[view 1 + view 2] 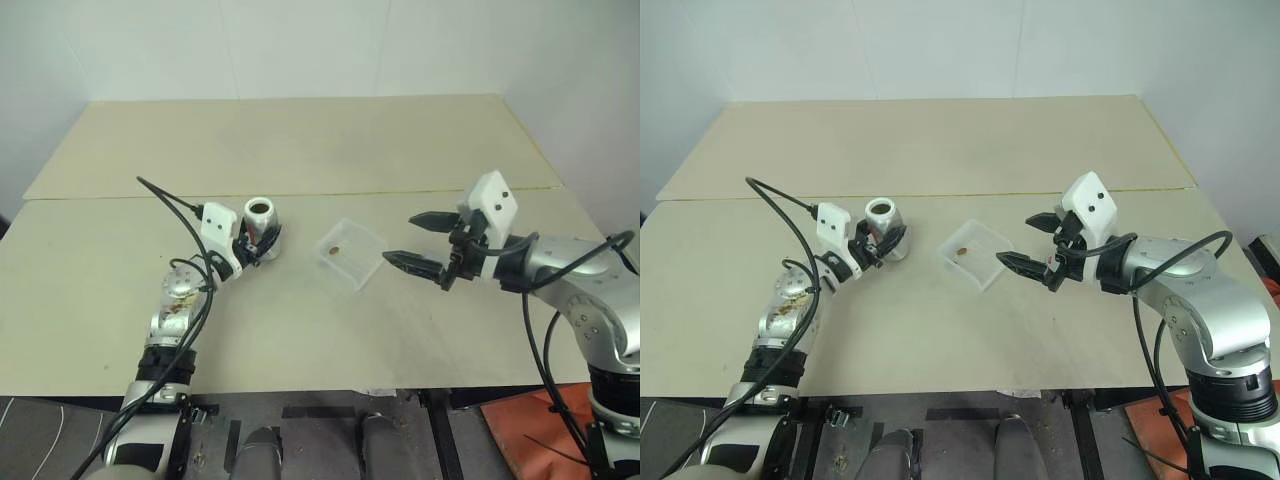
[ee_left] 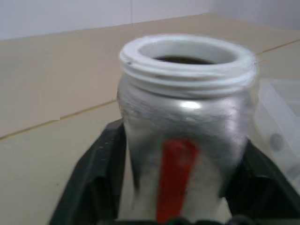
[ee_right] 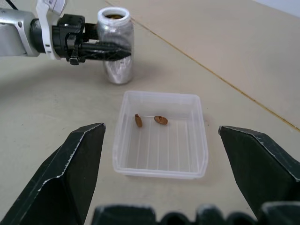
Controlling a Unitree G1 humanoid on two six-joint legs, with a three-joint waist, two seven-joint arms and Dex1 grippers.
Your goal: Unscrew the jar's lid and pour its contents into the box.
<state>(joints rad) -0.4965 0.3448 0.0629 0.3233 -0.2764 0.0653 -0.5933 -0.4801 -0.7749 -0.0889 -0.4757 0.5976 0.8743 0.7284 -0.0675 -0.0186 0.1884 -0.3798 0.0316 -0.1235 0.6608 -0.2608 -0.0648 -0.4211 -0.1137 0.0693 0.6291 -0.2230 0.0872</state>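
Table (image 1: 300, 150) carries everything around its middle. Right gripper (image 1: 418, 242) hangs spread wide, empty, beside the box (image 1: 351, 252). Left gripper (image 1: 883, 243) brackets the upright, lidless jar (image 1: 261, 226); grip uncertain. Contents (image 3: 161, 120) lie in the box.

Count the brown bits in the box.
2, both on the floor of the box toward the side nearest the jar: one and another beside it. More may be hidden inside the jar.

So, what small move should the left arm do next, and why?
Probably draw the left end effector back from the jar. The jar stands upright on the table with no lid on, and two brown bits already lie in the box.
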